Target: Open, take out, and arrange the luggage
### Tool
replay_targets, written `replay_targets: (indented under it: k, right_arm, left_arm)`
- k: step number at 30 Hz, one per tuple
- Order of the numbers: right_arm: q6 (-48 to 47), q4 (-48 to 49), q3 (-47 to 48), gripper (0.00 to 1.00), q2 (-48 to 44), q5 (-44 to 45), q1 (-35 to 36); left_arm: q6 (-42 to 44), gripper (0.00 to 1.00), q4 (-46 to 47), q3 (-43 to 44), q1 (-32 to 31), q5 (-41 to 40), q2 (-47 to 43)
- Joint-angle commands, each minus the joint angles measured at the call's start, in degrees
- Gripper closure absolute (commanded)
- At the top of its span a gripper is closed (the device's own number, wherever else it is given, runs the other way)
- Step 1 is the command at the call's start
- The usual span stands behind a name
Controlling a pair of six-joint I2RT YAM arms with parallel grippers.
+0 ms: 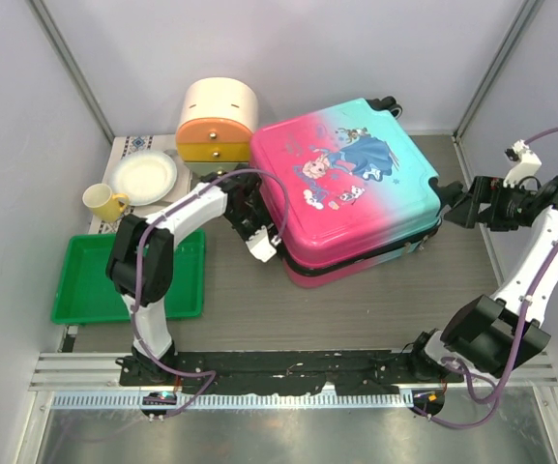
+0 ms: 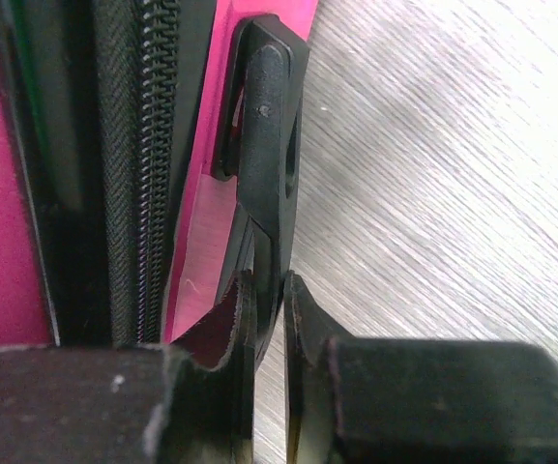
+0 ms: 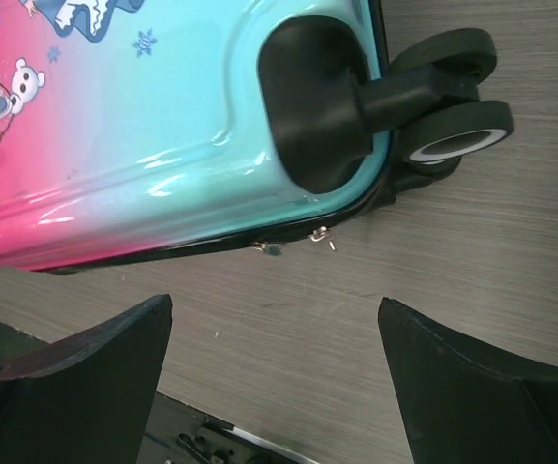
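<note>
On table (image 1: 356, 309), middle toward rear edge: luggage (image 1: 351, 184), lying flat, printed shell up, apparently shut.
Left gripper (image 2: 269, 290): at left side of luggage; closed to a narrow slit, nipping lower end of black tab (image 2: 269, 145) just beside zip (image 2: 129, 174).
Right gripper (image 3: 274, 304): off right side of luggage, toward right edge of table; spread wide, holding nothing, touching nothing.
Step in hand: opening, judged to be at its very start; no gap visible between the two shells.
Next move: probably a pull on the tab along the zip line, valid only for a zip pull. Calls for a firm pinch, a path following the rounded shell corners, and the shell braced against sliding.
Tab identity: zip pull or fixed shell fitting; cannot tell.
Hidden: contents; rear run of zip; how much of zip is already undone.
Cut off: lower end of tab, lost between the dark fingers; depth of the pinch not readable.
Hard to make out: small metal bits (image 3: 322, 237) at the seam near the wheels (image 3: 453, 97), too small to name.
</note>
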Motion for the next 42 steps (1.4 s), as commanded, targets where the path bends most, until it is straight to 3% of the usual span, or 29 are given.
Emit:
replay_targets:
  k: [1,5,6,7,8,9,13,14,16,17,20,21,24,31,35,38,39,40,42]
  right_arm:
    - [-11.48,-8.10,-4.58,0.06,0.89,-10.55,-4.97]
    - [-17.90,-6.45,-8.64,0.08,1.25,-10.12,-6.12]
    - [-18.69,-5.56,-9.34,0.08,1.25,-9.68,-6.82]
    - [-21.05,-7.03,-9.26,0.09,1.51,-8.46,-6.91]
    - [-27.08,-8.35,-9.08,0.09,2.47,-8.01,-7.09]
    - [-29.49,-9.76,-9.60,0.09,2.83,-7.57,-7.44]
    - [-34.59,-10.30,-15.13,0.14,2.04,-7.65,-8.67]
    - [-36.44,-10.13,-16.89,0.17,1.52,-8.70,-9.11]
    - [-39.52,-8.12,-22.51,0.18,-0.41,-9.93,-10.42]
    - [-40.05,-7.23,-24.18,0.18,-0.94,-11.77,-10.69]
    - [-43.48,-5.12,-28.24,0.17,-2.26,-15.11,-10.78]
    - [-44.09,-4.51,-29.46,0.17,-2.53,-17.74,-10.78]
    - [-46.91,-1.70,-33.14,0.18,-4.63,-21.70,-10.78]
    - [-39.37,16.65,-39.05,0.18,-8.07,-19.70,-10.78]
    - [-36.37,19.31,-40.19,0.21,-8.06,-21.27,-10.78]
    - [-25.52,30.43,-44.22,0.28,-11.39,-19.19,-10.69]
    - [-12.42,36.14,-47.98,0.30,-15.50,-17.25,-10.52]
    - [-7.67,47.85,-50.28,0.30,-18.32,-14.71,-10.00]
    - [-3.33,54.62,-55.46,0.30,-24.55,-13.10,-9.90]
  left_arm:
    - [3.98,0.84,-7.25,-2.11,4.83,-0.62,-7.51]
    - [-3.57,0.67,-4.77,-2.04,7.57,4.47,-10.94]
    - [-5.15,0.56,-5.03,-2.03,8.18,5.53,-11.91]
    - [-7.69,0.38,-6.17,-2.12,8.19,7.45,-13.22]
    - [-8.15,0.13,-6.79,-2.99,8.19,8.17,-15.76]
    - [-8.42,0.01,-7.49,-3.78,8.19,9.13,-17.53]
    - [-18.57,0.00,-2.87,-8.79,8.10,13.18,-24.74]
    - [-29.14,0.00,-1.01,-9.84,8.10,14.05,-25.88]
    - [-39.75,0.00,3.46,-9.94,8.19,14.85,-27.82]
    - [-50.67,0.00,4.71,-9.68,8.19,15.90,-28.44]
    - [-67.08,0.00,12.78,-11.33,8.19,17.22,-31.77]
    - [-76.62,0.00,15.42,-12.39,8.10,17.31,-33.09]
    - [-88.35,0.00,25.71,-17.49,8.18,17.22,-38.01]
    - [-99.63,0.00,38.01,-24.60,8.10,15.73,-42.24]
    - [-104.04,0.01,42.25,-26.90,8.10,13.89,-43.47]
    - [-107.29,0.00,43.91,-27.69,8.10,10.83,-43.56]
    - [-108.34,0.00,45.14,-28.04,8.10,10.03,-43.73]
    - [-109.22,0.00,45.50,-28.65,8.10,9.32,-43.73]
    - [-111.68,0.00,46.46,-29.27,8.10,8.70,-43.82]
